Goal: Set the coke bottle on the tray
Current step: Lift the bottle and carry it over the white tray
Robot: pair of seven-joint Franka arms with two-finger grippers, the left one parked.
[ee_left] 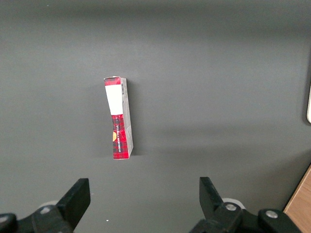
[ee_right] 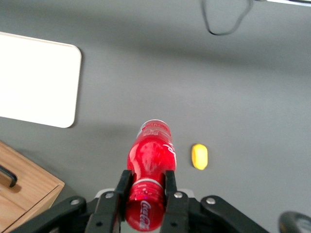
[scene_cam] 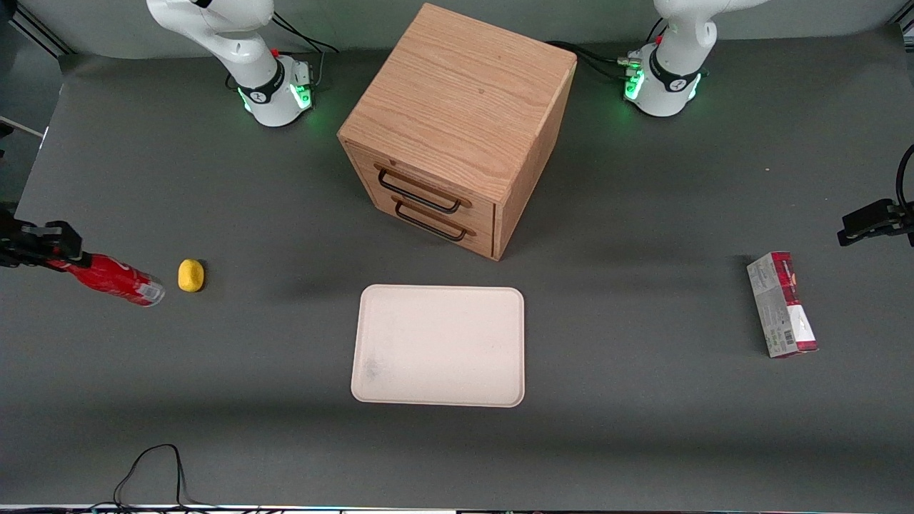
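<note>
Right arm's gripper [ee_right: 146, 187] raised at working arm's table end, fingers clamped

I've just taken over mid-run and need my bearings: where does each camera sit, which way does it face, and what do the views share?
Front view: high, facing both arm bases over the cabinet and tray; the gripper holds the coke bottle beside the lemon.
Left wrist view: parked arm's wrist, down on the carton.
Right wrist view: working wrist, down past its fingers.
Shared: right wrist and front views both show bottle, lemon, tray.
</note>
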